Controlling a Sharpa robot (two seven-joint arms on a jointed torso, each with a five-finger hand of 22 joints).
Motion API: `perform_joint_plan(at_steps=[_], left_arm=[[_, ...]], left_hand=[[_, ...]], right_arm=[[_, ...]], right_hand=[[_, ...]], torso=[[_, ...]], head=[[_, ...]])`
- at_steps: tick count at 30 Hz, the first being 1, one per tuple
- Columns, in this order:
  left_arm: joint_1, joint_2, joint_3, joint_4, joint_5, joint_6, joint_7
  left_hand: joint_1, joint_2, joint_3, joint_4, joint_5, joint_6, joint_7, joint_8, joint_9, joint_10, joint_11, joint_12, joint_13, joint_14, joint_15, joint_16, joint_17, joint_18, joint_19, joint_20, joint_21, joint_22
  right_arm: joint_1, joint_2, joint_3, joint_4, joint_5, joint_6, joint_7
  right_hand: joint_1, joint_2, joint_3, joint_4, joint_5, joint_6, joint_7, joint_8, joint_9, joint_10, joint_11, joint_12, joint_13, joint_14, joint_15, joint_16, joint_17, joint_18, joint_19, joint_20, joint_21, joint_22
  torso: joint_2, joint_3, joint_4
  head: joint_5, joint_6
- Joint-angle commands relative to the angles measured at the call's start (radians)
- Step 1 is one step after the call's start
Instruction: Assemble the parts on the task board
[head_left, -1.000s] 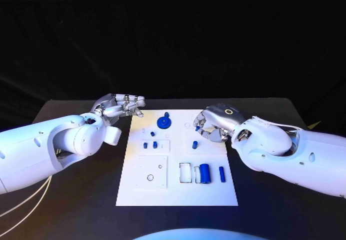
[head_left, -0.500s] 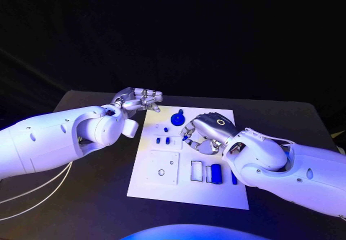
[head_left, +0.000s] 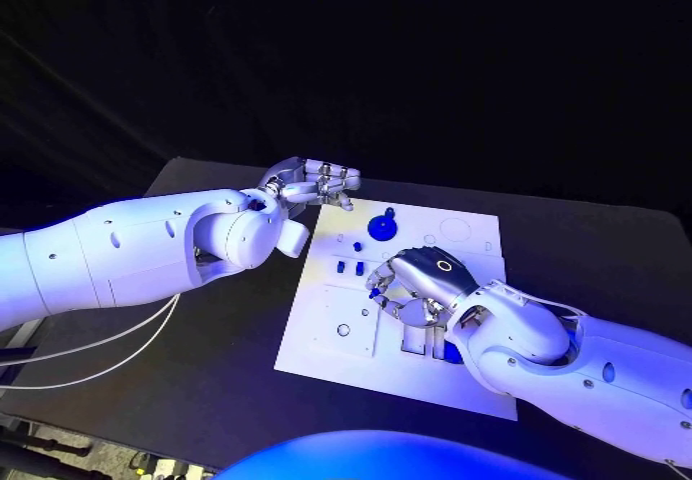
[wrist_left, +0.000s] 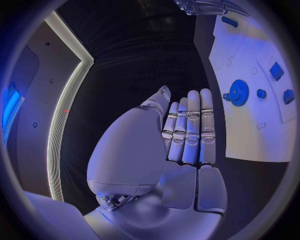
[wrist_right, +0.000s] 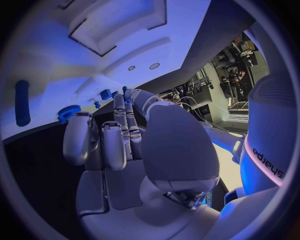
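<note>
A black table stands in a dark room, and the white task board lies in its middle, reaching from the far side toward the near right. On the board's far end sits a blue gear; nearer and to its left stand two small blue pegs, and a small round hole shows in a square recess on the board's near left. A blue cylinder peeks out just beside the right arm on the board's near right. The left hand hovers off the board's far left corner, holding nothing; the left wrist view shows its fingers straight and side by side, with the gear off to one side of them. The right hand hangs over the middle of the board, fingers curled downward; whether it grips a part I cannot tell. Compared with half a second ago, the whole head view has shifted, so the camera has moved; against the board, the right hand now lies nearer, over the board's centre rather than beside the pegs, while the left hand keeps its place at the far left corner.
</note>
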Motion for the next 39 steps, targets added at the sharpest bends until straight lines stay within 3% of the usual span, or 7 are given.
perform_joint_plan(at_steps=[1, 16, 39], left_arm=[[0.001, 0.003, 0.001, 0.003, 0.005, 0.017, 0.009], [0.001, 0.006, 0.001, 0.003, 0.004, 0.031, 0.001], [0.001, 0.007, 0.001, 0.003, 0.004, 0.032, -0.002]], left_hand=[[-0.002, 0.009, -0.003, -0.002, 0.0, -0.005, 0.002, -0.002, -0.001, -0.008, 0.0, 0.004, 0.002, -0.006, 0.0, -0.004, -0.001, 0.01, 0.002, 0.003, -0.007, -0.001], [-0.002, 0.009, -0.004, -0.002, 0.0, -0.005, 0.002, -0.002, -0.001, -0.009, 0.0, 0.004, 0.002, -0.006, 0.0, -0.004, -0.002, 0.01, 0.003, 0.004, -0.008, -0.001], [-0.001, 0.01, -0.004, -0.003, 0.0, -0.006, 0.001, -0.002, -0.001, -0.01, 0.0, 0.005, 0.002, -0.006, 0.0, -0.004, -0.002, 0.01, 0.003, 0.004, -0.008, -0.002]], right_arm=[[-0.006, 0.008, -0.001, -0.007, -0.002, 0.01, 0.017], [-0.02, 0.023, -0.007, -0.022, 0.008, 0.043, 0.025], [-0.024, 0.034, -0.009, -0.033, 0.004, 0.09, 0.004]], right_hand=[[-0.011, 0.002, 0.006, 0.001, 0.002, 0.004, 0.004, 0.005, 0.001, 0.007, -0.001, -0.006, 0.0, 0.05, -0.007, 0.007, 0.001, -0.019, 0.006, 0.001, -0.001, 0.089], [-0.015, 0.004, 0.005, 0.002, 0.001, 0.004, 0.004, 0.005, 0.001, 0.008, 0.0, -0.006, 0.0, 0.05, -0.007, 0.007, 0.001, -0.019, 0.006, 0.001, 0.0, 0.089], [-0.024, 0.006, 0.0, 0.006, -0.003, 0.003, 0.003, 0.004, 0.002, 0.007, 0.0, -0.008, 0.0, 0.051, -0.006, 0.008, 0.002, -0.018, 0.004, 0.002, -0.006, 0.087]], torso=[[0.0, 0.0008, -0.0016], [0.0, 0.0001, -0.0002], [0.0, -0.0003, 0.0]], head=[[0.01, -0.005], [0.021, -0.022], [0.029, -0.029]])
